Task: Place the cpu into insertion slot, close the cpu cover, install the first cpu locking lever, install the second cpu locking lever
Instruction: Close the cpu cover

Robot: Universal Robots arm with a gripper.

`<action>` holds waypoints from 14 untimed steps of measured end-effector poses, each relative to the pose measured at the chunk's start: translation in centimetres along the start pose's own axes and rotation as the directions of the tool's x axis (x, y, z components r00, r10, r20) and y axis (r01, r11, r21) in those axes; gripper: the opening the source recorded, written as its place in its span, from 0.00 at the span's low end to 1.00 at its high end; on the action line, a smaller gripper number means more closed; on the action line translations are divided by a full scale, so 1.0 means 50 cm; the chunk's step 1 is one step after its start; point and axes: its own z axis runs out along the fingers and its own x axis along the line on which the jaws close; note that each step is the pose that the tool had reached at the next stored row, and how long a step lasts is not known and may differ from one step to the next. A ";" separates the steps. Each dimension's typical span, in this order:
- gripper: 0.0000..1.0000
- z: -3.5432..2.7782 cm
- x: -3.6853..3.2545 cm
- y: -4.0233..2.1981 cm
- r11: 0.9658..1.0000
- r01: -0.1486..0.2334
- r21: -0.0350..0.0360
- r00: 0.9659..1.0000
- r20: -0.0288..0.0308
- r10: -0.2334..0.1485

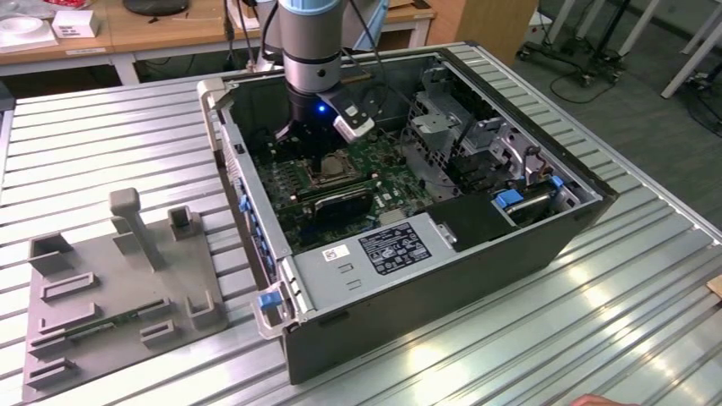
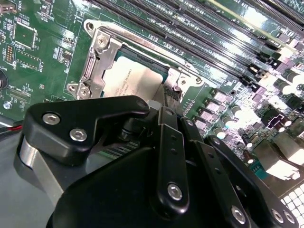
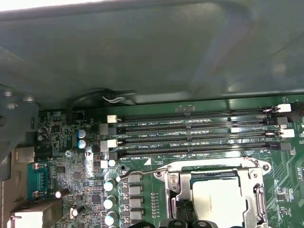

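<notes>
The cpu point(image 2: 128, 78) point(image 3: 218, 199), pale grey and square, lies flat in the insertion slot point(image 1: 330, 169) on the green board. The cpu cover point(image 2: 92, 66) point(image 3: 255, 190), a silvery frame, lies down around the chip. A thin wire locking lever point(image 3: 142, 172) point(image 2: 142, 45) runs along the socket's side nearest the memory slots. My gripper point(image 2: 172, 97) point(image 3: 183, 211) point(image 1: 310, 139) is inside the case with its tips at the socket's edge, by the cover's tab and a screw. It looks shut with nothing in it. Its body hides that side of the socket in the second wrist view.
Long black memory slots point(image 3: 190, 137) run beside the socket, and capacitors point(image 3: 109, 185) stand nearby. The open computer case point(image 1: 451, 279) has tall walls around the board and a drive cage point(image 1: 474, 144). A grey fixture plate point(image 1: 113, 288) lies on the ribbed table at the exterior view's left.
</notes>
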 end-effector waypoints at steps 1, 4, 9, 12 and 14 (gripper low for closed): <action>0.10 0.000 0.000 0.000 1.000 0.000 0.000 1.000 0.000 0.000; 0.10 0.004 0.000 0.000 1.000 0.000 -0.001 1.000 0.000 0.000; 0.10 0.006 0.001 0.000 1.000 0.000 -0.001 1.000 0.000 0.000; 0.10 0.006 0.001 0.000 1.000 0.000 -0.001 1.000 0.000 0.000; 0.10 0.009 0.001 -0.001 1.000 0.000 0.001 1.000 -0.001 0.000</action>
